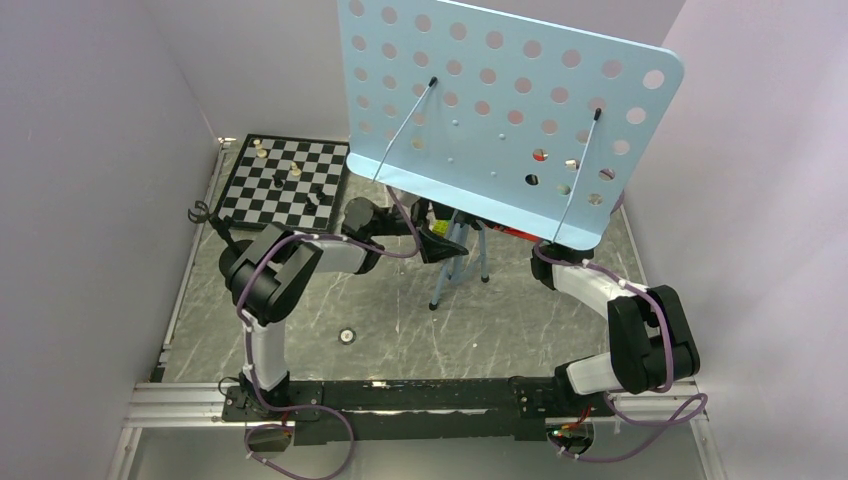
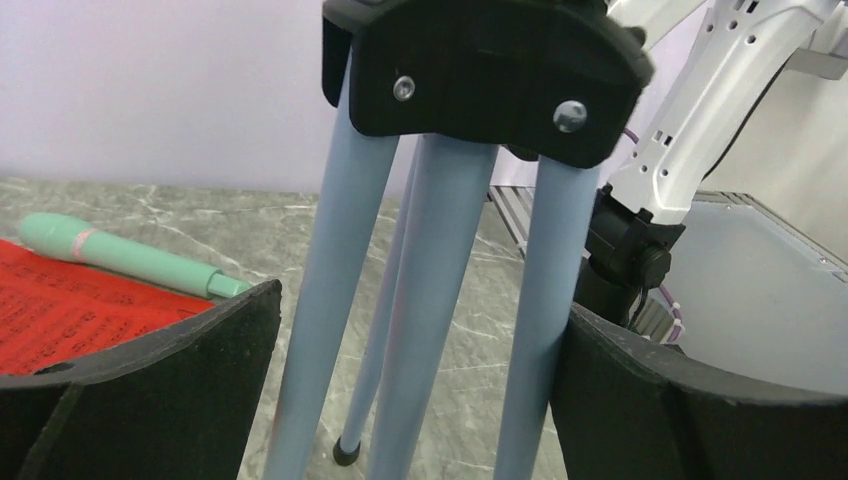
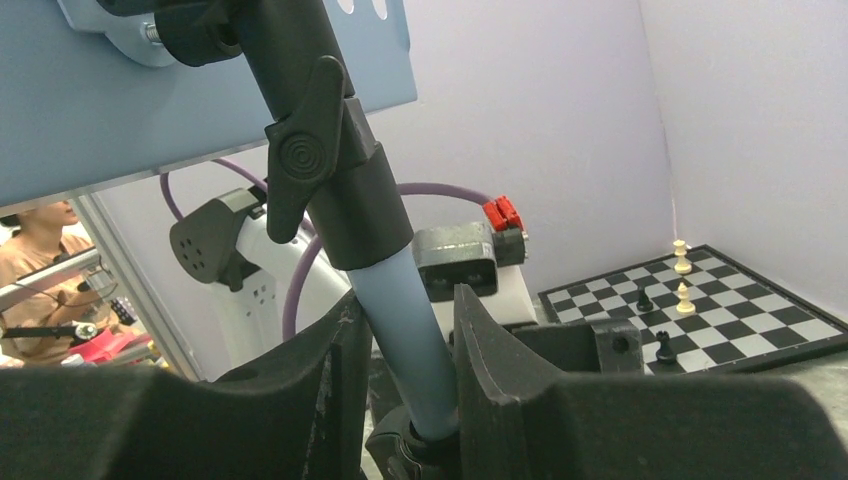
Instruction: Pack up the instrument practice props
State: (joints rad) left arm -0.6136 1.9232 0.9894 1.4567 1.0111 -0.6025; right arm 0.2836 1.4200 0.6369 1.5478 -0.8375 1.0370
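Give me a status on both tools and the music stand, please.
Right tool shut on music stand pole. Left tool open, straddling tripod legs. Microphone, red pages nearby.

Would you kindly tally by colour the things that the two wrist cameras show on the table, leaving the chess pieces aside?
Light blue: 1, the music stand
Mint-green: 1, the toy microphone
Red: 1, the sheet-music pages, counted as one lot
Black-and-white: 1, the chessboard
Total: 4

The music stand (image 1: 505,110) stands mid-desk (image 1: 420,330). The chessboard (image 1: 285,182) lies behind it to the left. The toy microphone (image 2: 130,255) lies beside the sheet-music pages (image 2: 60,310).
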